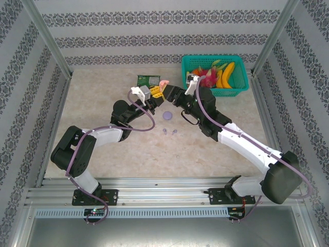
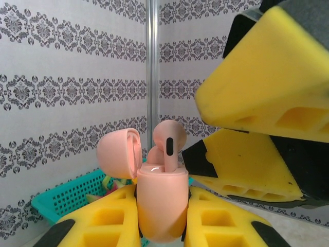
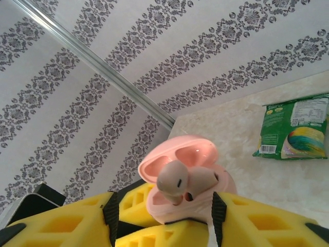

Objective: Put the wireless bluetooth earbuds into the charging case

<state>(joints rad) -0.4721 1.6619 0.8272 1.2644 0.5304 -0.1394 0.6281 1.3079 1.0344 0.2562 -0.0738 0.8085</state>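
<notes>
The left fingers (image 2: 103,218) are clenched on the body of the pink case (image 2: 162,206), holding it upright above the desk (image 1: 103,98). Its lid (image 2: 119,153) is swung open to the side. Both pink earbuds (image 3: 172,181) sit in the case. One stands tall out of its slot with its round head well above the rim, and the other lies lower beside it.

The right fingers (image 2: 267,92) are released and spread apart, just beside the pink case and level with its top, with nothing between them. From the right wrist, the case shows just beyond their tips.

The round purple case (image 1: 167,116) lies flat on the desk, nearer the arm bases than the pink case. The two purple earbuds (image 1: 165,131) lie loose side by side a little nearer again, apart from their case. A green packet (image 3: 295,126) lies on the desk near the pink case, towards the back wall. A teal basket (image 1: 241,82) holding fruit stands at the far right corner, well apart from the pink case.
</notes>
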